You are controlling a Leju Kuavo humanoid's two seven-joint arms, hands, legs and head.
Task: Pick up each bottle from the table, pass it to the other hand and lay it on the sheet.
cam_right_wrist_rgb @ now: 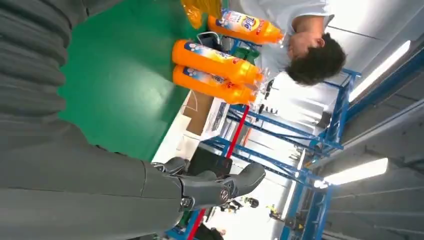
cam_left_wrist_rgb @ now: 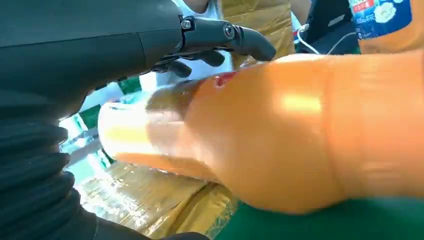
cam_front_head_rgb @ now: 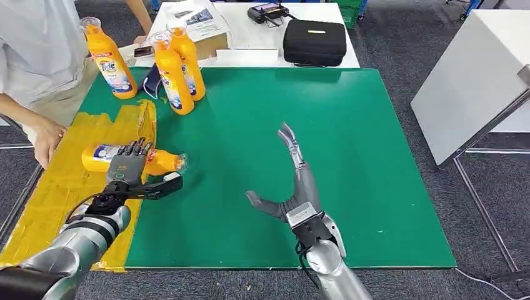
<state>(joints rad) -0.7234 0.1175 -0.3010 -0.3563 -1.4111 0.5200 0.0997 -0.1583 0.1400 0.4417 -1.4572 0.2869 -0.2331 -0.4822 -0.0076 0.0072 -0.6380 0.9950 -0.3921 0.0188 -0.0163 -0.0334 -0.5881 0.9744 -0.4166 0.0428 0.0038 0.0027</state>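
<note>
Your left hand (cam_front_head_rgb: 128,167) at lower left of the head view is open over an orange bottle (cam_front_head_rgb: 134,159), lying on its side over the edge of the yellow sheet (cam_front_head_rgb: 56,187), cap end toward the green mat (cam_front_head_rgb: 350,156). In the left wrist view the bottle (cam_left_wrist_rgb: 280,135) sits close to the fingers, clear of the thumb (cam_left_wrist_rgb: 225,35). Your right hand (cam_front_head_rgb: 294,181) is released at frame centre, fingers spread over the mat, holding nothing. Three more bottles stand upright in the upper left: one (cam_front_head_rgb: 111,59) by the sheet's far end, two (cam_front_head_rgb: 174,74) (cam_front_head_rgb: 187,61) touching on the mat. A person's hand (cam_front_head_rgb: 47,140) rests at the bench's left edge. Black case (cam_front_head_rgb: 314,42) sits top centre.
</note>
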